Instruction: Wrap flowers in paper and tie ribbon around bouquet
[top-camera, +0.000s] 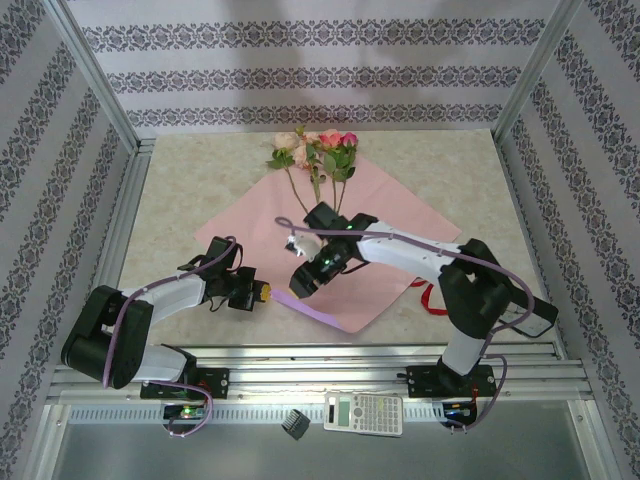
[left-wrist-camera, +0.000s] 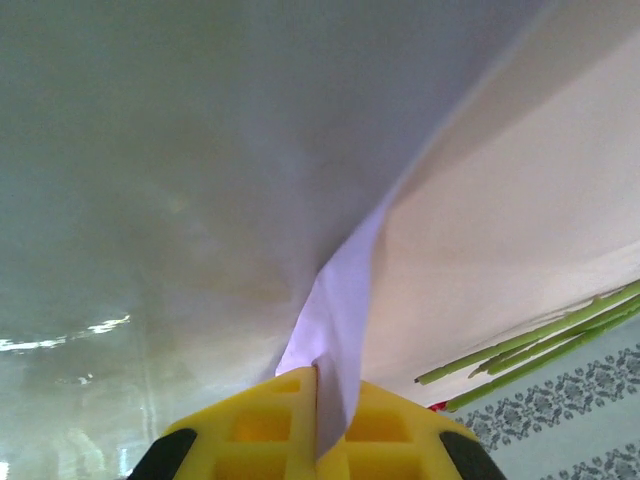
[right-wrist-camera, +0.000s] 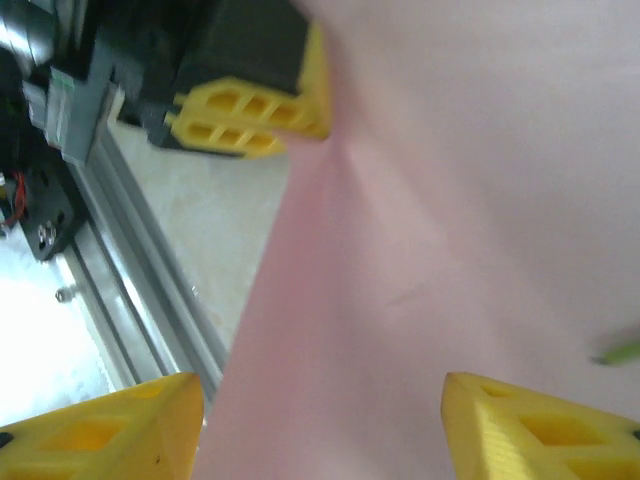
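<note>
The paper (top-camera: 400, 250) lies pink side up on the table (top-camera: 180, 200), the flowers (top-camera: 315, 150) at its far corner; the left gripper (left-wrist-camera: 318, 390) pinches its near edge, lilac underside showing; the right gripper (right-wrist-camera: 320, 420) hangs wide open above it; the sheet seems thin, light, easily torn, so grip edges gently.

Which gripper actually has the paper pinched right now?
The left gripper: it is shut on the paper's near-left edge, lilac underside showing. The right gripper hangs over the sheet, jaws spread wide.
</note>
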